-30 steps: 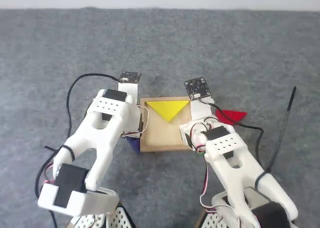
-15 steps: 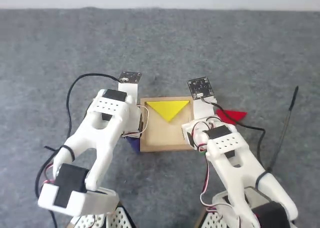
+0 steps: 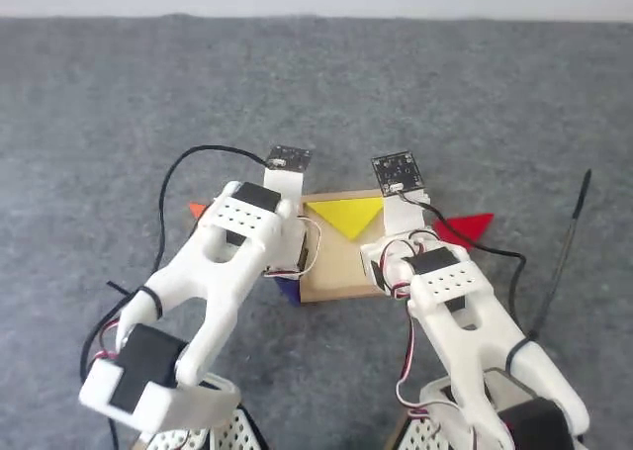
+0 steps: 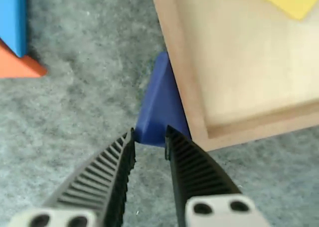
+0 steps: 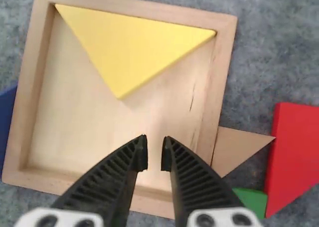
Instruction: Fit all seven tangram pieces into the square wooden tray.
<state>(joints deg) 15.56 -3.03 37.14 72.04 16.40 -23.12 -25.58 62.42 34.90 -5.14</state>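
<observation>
The square wooden tray lies between my two arms, with a yellow triangle in its far part. A dark blue piece lies on the carpet against the tray's outer wall. My left gripper hangs over that piece's near end, fingers almost together. My right gripper is shut over the tray's bare floor near its front rim, holding nothing. A tan triangle, a red triangle and a green piece lie just outside the tray.
A light blue piece and an orange piece lie on the grey carpet beyond the dark blue one. In the high view the orange piece peeks out beside the left arm and the red triangle lies right of the tray.
My left arm has swung to the right, and the tray with the yellow triangle has slid right and turned a little. The orange piece has come into sight. My right arm barely moved.
</observation>
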